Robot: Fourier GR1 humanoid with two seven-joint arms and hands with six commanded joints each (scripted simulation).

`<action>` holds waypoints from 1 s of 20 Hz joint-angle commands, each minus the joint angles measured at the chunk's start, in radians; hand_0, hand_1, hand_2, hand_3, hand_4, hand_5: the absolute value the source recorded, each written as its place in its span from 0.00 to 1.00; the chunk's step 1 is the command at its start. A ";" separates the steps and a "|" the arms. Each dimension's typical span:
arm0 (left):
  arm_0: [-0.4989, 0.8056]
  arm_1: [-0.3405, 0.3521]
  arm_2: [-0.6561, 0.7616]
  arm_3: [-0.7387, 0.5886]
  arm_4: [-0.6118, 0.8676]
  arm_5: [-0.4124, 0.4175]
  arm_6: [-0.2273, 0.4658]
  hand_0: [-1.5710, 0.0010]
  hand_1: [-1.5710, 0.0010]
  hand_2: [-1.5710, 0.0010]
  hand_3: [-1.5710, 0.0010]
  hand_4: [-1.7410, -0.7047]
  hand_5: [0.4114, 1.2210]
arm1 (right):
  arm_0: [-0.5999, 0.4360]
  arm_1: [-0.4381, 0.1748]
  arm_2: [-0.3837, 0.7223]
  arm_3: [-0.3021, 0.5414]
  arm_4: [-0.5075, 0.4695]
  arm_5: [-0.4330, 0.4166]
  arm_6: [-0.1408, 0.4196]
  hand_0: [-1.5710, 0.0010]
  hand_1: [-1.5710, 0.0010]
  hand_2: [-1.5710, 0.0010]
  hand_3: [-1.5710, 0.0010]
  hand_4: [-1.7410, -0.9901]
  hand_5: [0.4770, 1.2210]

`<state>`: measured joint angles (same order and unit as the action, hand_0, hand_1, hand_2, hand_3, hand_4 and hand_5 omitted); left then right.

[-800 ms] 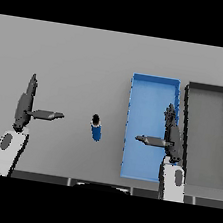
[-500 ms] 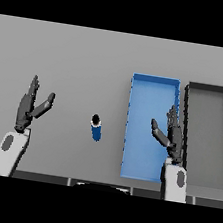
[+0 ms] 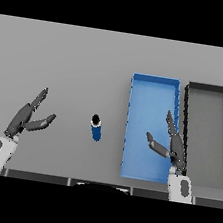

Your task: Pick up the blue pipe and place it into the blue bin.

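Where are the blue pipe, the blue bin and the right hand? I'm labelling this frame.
blue pipe (image 3: 96,128), head view, middle of its body.
blue bin (image 3: 155,80), head view, far rim.
right hand (image 3: 174,145), head view, palm.

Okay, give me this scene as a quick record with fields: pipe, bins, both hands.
pipe: blue pipe on the grey table, apart from both hands
blue bin: blue bin to the pipe's right, nothing in it
dark bin: dark bin right of the blue one
left hand: left hand open, left of the pipe
right hand: right hand open, over the blue bin
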<state>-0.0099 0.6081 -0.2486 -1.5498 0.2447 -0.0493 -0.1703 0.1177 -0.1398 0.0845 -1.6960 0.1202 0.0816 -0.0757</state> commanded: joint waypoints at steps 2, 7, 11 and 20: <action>0.013 0.019 -0.037 -0.028 -0.021 -0.045 0.001 1.00 1.00 1.00 1.00 0.70 0.21 | -0.006 -0.011 -0.009 -0.011 -0.008 0.003 0.006 1.00 1.00 1.00 1.00 0.70 0.15; 0.009 0.033 -0.128 -0.118 -0.027 -0.120 0.118 1.00 1.00 1.00 1.00 0.66 0.13 | -0.011 -0.011 -0.005 -0.005 -0.012 0.012 -0.027 1.00 1.00 1.00 1.00 0.68 0.17; -0.010 -0.004 -0.197 -0.138 -0.052 -0.152 0.148 1.00 1.00 1.00 1.00 0.63 0.07 | -0.014 -0.007 -0.004 -0.005 -0.008 0.010 -0.031 1.00 1.00 1.00 1.00 0.66 0.18; -0.085 -0.160 -0.294 -0.033 -0.129 -0.155 0.159 1.00 1.00 1.00 1.00 0.60 0.04 | 0.005 -0.007 -0.011 -0.025 -0.023 0.015 -0.024 1.00 1.00 1.00 1.00 0.62 0.19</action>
<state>-0.0952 0.4474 -0.5425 -1.5828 0.1153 -0.2041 -0.0099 0.1235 -0.1476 0.0736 -1.7210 0.0970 0.0969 -0.1021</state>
